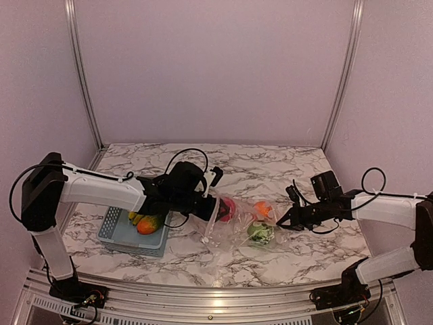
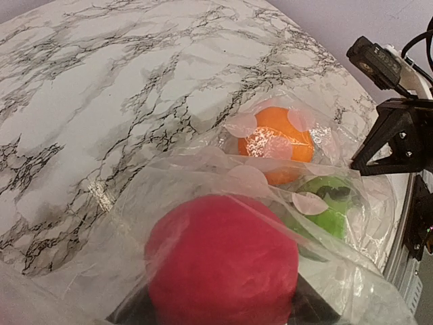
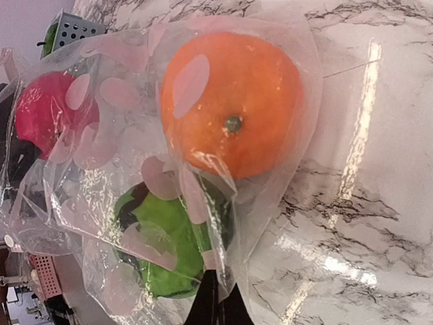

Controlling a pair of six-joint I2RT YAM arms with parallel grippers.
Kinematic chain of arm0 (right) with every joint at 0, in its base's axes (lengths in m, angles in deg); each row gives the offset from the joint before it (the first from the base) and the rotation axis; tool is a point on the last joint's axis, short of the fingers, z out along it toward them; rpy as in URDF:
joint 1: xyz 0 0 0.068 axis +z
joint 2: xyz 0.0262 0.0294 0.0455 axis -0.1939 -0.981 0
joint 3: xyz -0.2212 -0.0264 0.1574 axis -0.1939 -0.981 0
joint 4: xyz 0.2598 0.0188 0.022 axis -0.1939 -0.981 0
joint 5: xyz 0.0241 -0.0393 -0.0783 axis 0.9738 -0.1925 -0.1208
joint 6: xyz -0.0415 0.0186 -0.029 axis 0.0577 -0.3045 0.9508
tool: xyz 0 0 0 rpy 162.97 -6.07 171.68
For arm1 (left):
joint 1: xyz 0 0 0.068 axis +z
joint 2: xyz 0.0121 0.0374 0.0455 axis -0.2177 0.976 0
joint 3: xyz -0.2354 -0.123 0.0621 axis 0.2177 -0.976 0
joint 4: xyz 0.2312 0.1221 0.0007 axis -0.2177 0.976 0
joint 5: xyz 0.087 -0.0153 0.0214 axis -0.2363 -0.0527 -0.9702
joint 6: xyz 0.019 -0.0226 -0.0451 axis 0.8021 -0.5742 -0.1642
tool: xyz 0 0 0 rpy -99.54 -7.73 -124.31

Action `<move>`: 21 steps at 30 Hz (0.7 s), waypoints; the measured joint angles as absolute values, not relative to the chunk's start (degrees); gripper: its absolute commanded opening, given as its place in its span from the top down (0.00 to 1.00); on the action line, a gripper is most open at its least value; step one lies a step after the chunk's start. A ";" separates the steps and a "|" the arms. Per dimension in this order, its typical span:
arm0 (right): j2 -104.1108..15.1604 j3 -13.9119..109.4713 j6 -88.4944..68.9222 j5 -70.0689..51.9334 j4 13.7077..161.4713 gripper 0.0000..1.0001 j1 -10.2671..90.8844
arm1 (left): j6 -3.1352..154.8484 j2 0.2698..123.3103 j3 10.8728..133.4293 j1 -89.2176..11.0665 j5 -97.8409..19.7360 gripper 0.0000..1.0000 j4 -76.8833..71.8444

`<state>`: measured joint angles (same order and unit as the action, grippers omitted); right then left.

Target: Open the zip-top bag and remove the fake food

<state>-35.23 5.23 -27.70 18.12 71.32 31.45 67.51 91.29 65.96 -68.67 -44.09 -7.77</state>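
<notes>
Marble-patterned white and grey film covers the surface [image 1: 270, 162], which fills the floor of a pale-walled booth. The left arm [image 1: 101, 189] reaches in from its side toward the middle. The right arm [image 1: 385, 206] stretches in low from the opposite side, so the two meet at either end of the same thing.

That thing is the bag [image 1: 233, 233], clear and crinkled, lying on the surface about midway between the arms, a little nearer the front edge. Just left of it sits a light blue basket [image 1: 111, 230] with perforated walls, under the left arm's forearm.

The left jaws are at the bag's left end, partly closed around the red fruit [image 2: 223, 264]. Dark fingers show on both sides of it in the left wrist view. Wrinkled plastic lies over the fruit, and it is hard to tell whether the fingers press through the film or reach inside the mouth. The right jaws are pinched tight on a fold of plastic at the bag's right end, close to the surface.

Inside the bag, beyond the red fruit, the orange [image 3: 230, 101] rests toward the far side. The green pepper [image 3: 162, 237] lies just beside it on the near side, close to the pinched fold. Both are wrapped in loose film.

In the basket lie a banana [image 1: 135, 218] and, touching it, an orange-green piece [image 1: 149, 225].
</notes>
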 measured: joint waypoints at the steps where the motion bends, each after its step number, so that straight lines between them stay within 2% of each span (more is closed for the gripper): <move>1: -35.03 5.23 -27.92 17.62 71.41 1.00 31.45 | 67.38 89.97 65.30 -68.61 -43.70 0.53 -6.96; 9: -34.33 5.16 -28.82 15.15 71.56 1.00 31.45 | 64.74 75.44 54.39 -65.83 -41.49 0.53 -2.94; 17: -34.33 4.88 -29.12 13.95 71.89 1.00 31.45 | 58.97 64.91 46.37 -61.72 -35.76 0.52 -5.28; 21: -34.33 4.96 -29.32 13.51 71.89 1.00 31.45 | 55.69 57.80 44.17 -57.70 -38.60 0.50 -0.80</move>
<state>-34.33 4.96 -29.32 13.51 71.89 31.45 55.69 57.80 44.17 -57.70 -38.60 -0.80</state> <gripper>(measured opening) 0.005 0.591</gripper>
